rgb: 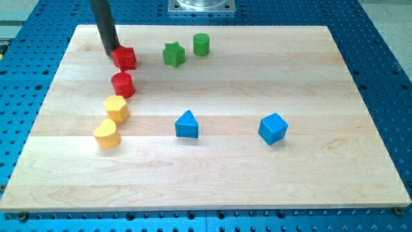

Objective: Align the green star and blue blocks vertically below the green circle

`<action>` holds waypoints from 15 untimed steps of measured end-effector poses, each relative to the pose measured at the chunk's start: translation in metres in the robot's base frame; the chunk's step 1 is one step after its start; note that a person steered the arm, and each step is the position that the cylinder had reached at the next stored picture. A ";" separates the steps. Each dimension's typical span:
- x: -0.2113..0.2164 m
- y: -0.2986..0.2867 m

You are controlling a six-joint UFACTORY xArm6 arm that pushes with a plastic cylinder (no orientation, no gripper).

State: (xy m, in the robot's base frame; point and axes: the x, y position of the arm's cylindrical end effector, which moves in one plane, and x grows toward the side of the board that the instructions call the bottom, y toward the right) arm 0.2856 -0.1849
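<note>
While my tip [113, 51] sits touching red plastic block [123, 58], no gripper visible; green plastic star [173, 54] beside green plastic cylinder [201, 44], blue triangle block [187, 124], blue cube [272, 128] unaligned, basically nothing done.

At the frame's upper left, my tip [112, 51] touches the red star-like block [124, 58]. The green star [173, 54] sits just left of the green circle [201, 44]; the blue triangle [187, 124] and blue cube [273, 128] lie lower on the tabletop [322, 77].

The star [173, 54] is sitting just left of the circle [201, 44] near the view's top; the triangle [187, 124] and cube [273, 128] are lying well below.
</note>
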 end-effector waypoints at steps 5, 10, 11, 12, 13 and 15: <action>-0.007 0.065; -0.007 0.114; -0.016 0.116; -0.023 0.116; -0.028 0.116; -0.019 0.116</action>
State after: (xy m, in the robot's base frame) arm 0.2662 -0.0689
